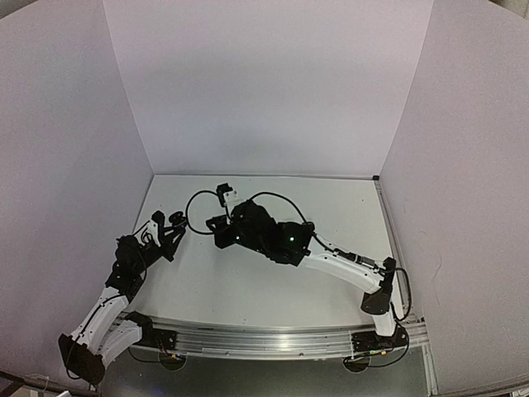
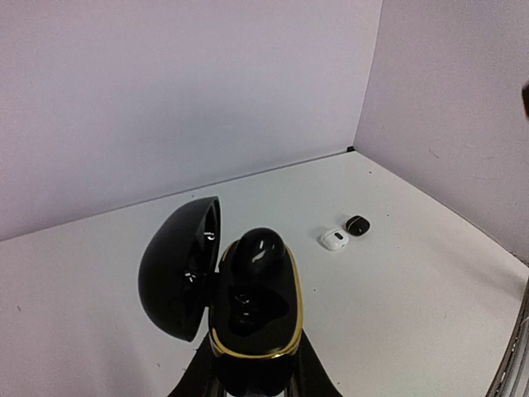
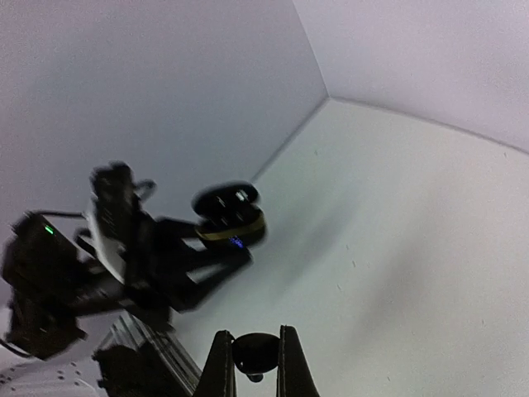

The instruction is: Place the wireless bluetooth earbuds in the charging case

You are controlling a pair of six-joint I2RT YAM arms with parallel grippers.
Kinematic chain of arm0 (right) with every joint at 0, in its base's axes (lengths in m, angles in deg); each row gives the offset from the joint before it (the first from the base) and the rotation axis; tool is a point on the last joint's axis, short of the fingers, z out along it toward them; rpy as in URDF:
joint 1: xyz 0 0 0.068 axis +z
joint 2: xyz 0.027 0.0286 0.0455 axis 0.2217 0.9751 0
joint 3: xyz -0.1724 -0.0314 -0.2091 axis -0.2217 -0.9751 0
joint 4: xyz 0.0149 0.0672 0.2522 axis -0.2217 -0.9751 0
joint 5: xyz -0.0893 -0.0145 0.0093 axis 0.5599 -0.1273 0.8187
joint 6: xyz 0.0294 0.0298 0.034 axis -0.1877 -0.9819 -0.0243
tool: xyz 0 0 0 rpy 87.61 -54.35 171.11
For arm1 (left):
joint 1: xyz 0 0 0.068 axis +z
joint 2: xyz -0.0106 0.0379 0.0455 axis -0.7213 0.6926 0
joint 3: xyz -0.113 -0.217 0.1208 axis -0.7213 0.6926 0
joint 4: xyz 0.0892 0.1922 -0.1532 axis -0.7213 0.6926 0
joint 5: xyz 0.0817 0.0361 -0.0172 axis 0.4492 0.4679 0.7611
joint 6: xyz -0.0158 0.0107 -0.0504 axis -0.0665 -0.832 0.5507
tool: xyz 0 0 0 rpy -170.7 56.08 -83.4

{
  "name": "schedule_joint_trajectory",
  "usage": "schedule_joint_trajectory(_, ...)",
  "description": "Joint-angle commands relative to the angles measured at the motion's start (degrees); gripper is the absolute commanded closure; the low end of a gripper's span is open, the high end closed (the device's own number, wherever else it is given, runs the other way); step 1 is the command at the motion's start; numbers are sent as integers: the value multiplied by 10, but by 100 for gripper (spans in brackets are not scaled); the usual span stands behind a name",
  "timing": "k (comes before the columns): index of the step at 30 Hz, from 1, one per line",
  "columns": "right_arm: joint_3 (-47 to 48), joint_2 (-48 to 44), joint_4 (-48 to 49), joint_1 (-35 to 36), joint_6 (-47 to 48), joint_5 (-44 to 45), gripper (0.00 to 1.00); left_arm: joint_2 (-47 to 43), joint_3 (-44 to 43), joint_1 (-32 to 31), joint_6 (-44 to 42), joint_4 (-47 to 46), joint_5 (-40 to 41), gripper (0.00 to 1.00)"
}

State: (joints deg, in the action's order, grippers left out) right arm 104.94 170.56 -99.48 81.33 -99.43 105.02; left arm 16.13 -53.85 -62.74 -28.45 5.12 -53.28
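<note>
A black earbud (image 3: 255, 354) sits at the bottom centre of the right wrist view, pinched between the two fingers of the right gripper (image 3: 254, 339), whose jaws are closed on it and carry it clear of the table (image 2: 430, 281). Up and to the left in that view is the charging case (image 3: 232, 217), black with a gold rim. Its lid is swung open and it is well apart from the carried piece. The left wrist view shows this case low in the centre of the frame, lid standing open to the left, clamped at its near end by the left gripper (image 2: 252, 374), whose jaws are closed on its body. A second black earbud (image 2: 258, 251) lies in the well at the far end of the case. It stands rather proud of the rim, so I cannot tell whether it is fully seated. The nearer well looks vacant, though it is dark and glossy. Right of centre in the same view a white closed case and a black closed case lie just beside each other on the table, well apart from the case. By my reading the job is near its end: one piece is in, one is in the jaws awaiting the open well, and no earbuds remain on the table.
</note>
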Motion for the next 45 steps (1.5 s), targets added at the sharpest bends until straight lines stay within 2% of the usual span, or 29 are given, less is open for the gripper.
schedule_joint_trajectory(1, -2, -2, 198, 7, 83, 7, 100, 26, -4, -45, -17, -178, 29, 100)
schedule_joint_trajectory(5, 30, 26, 235, 22, 135, -9, 100, 36, -17, -64, 2, -193, 52, 100)
schedule_joint_trajectory(14, 56, 61, 294, 29, 194, -52, 100, 28, -10, -73, -16, -231, -2, 100)
schedule_joint_trajectory(28, 70, 99, 303, 21, 225, -29, 100, 6, -11, -75, -60, -210, -33, 100)
schedule_joint_trajectory(40, 51, 100, 303, 14, 232, -22, 100, 2, -21, -77, -59, -204, -69, 100)
schedule_joint_trajectory(45, 33, 86, 328, 12, 239, -12, 100, 3, -23, -77, -44, -199, -57, 100)
